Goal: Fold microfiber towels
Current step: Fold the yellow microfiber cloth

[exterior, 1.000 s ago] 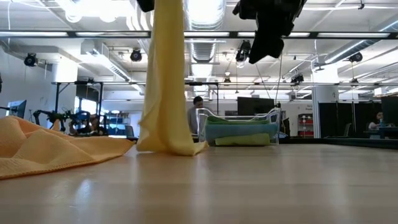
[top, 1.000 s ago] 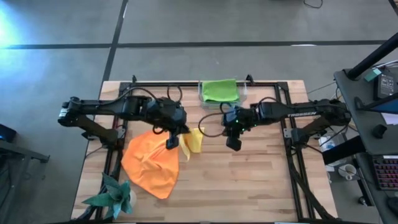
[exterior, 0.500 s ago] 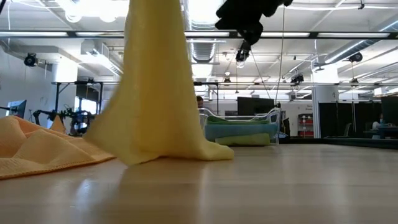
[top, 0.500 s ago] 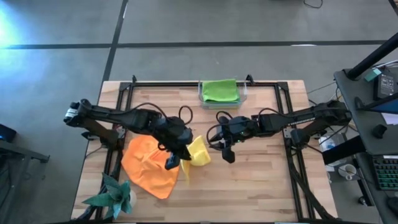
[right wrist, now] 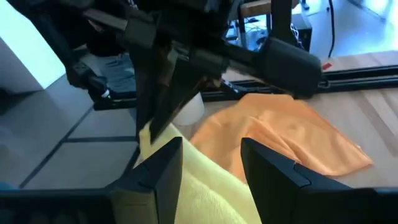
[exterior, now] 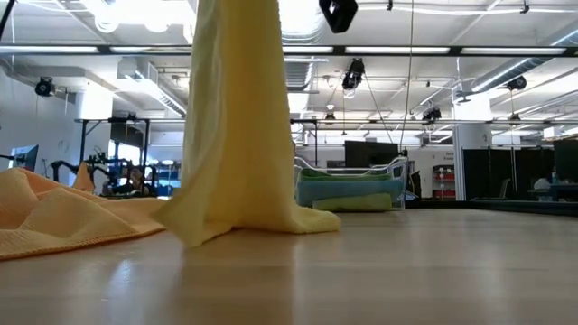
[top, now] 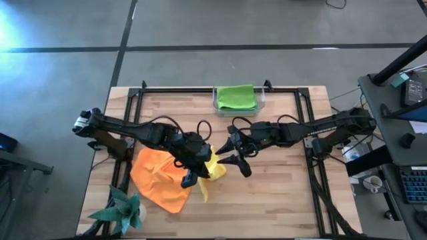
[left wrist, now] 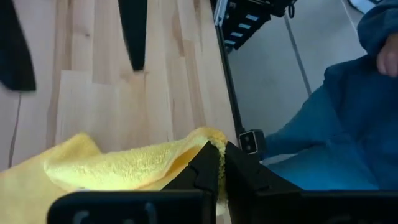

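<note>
High view: left gripper (top: 189,179) sits at centre frame, jaws clamped on the yellow towel (top: 212,168), lifting it so it hangs in a tall drape to the table (top: 280,200); right gripper (top: 229,152) is just right of it, fingers (right wrist: 158,171) spread apart over the yellow cloth, holding nothing; orange towel (top: 159,177) lies crumpled at lower left, near the yellow one; a lime green towel (top: 235,97) tops the stack in the bin (top: 261,103) at the top centre edge; a teal ornament (top: 121,210) rests at the bottom left corner.
</note>
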Controlling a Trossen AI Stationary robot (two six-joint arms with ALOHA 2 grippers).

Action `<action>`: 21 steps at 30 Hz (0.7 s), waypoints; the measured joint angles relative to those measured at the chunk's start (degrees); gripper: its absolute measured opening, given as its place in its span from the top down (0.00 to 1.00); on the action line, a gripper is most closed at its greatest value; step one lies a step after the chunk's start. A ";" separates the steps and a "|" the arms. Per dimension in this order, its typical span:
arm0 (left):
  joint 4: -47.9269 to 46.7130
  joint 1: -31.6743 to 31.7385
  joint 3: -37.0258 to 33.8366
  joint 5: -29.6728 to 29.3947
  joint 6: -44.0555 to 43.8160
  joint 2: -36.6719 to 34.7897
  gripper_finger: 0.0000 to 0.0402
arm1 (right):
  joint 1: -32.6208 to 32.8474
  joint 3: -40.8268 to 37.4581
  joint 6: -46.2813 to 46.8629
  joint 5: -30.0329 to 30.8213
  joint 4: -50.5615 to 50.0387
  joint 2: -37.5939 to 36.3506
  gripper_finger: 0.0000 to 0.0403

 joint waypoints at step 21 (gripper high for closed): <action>2.53 0.39 0.02 -3.40 3.80 -0.82 1.00 | 0.22 5.68 -2.97 -16.55 0.64 11.61 0.61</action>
